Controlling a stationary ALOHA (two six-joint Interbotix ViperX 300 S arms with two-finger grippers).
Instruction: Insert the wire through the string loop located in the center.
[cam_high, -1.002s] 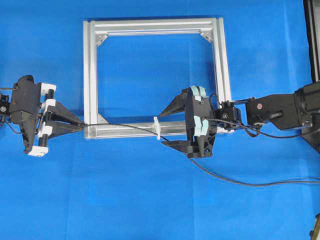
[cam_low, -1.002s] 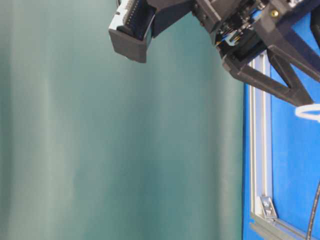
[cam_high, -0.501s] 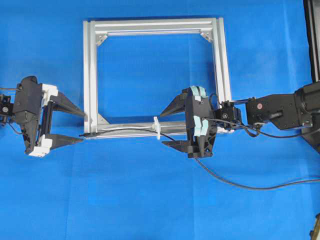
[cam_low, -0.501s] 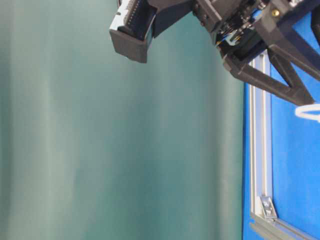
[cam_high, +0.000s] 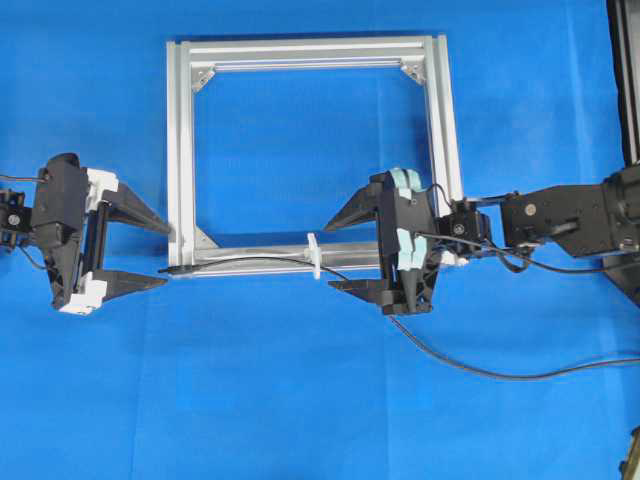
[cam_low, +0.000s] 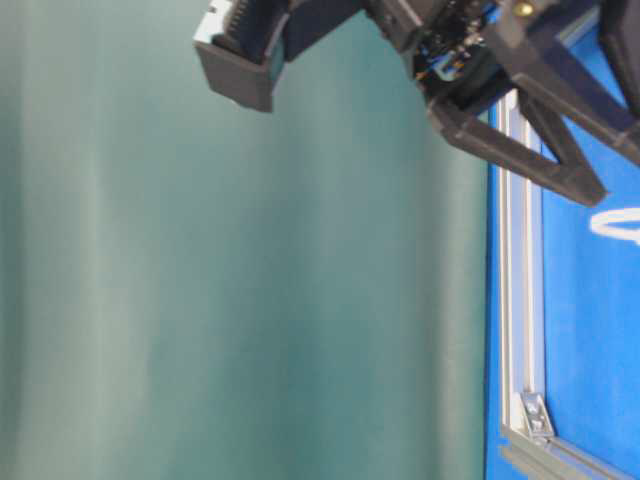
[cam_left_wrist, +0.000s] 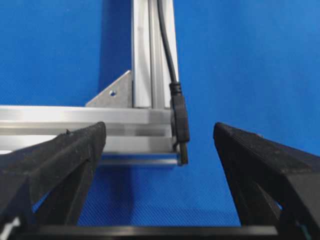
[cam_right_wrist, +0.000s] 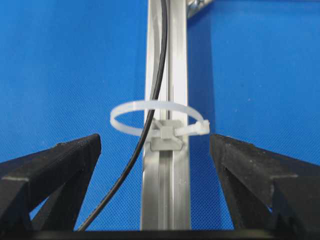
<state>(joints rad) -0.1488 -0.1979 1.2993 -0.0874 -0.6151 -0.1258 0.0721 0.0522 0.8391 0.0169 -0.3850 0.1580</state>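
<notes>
The wire (cam_high: 250, 260) lies along the front bar of the silver frame (cam_high: 180, 150) and passes through the white string loop (cam_high: 313, 256). Its plug (cam_high: 172, 270) rests at the frame's front left corner. My left gripper (cam_high: 160, 256) is open and empty, with the plug (cam_left_wrist: 181, 125) just ahead between its spread fingers. My right gripper (cam_high: 332, 255) is open and empty, straddling the bar just right of the loop. In the right wrist view the wire (cam_right_wrist: 156, 90) runs through the loop (cam_right_wrist: 157, 117), ahead of the right gripper (cam_right_wrist: 155, 142). The left gripper (cam_left_wrist: 160, 145) holds nothing.
The wire's slack (cam_high: 500, 372) trails over the blue cloth at the lower right. A dark stand (cam_high: 625, 80) sits at the right edge. The table-level view shows a green curtain (cam_low: 250, 300), the frame's bar (cam_low: 515, 300) and the loop (cam_low: 615, 222).
My left gripper has opened and let go of the plug, which now lies at the frame corner. My right gripper has drawn back slightly to the right, away from the loop.
</notes>
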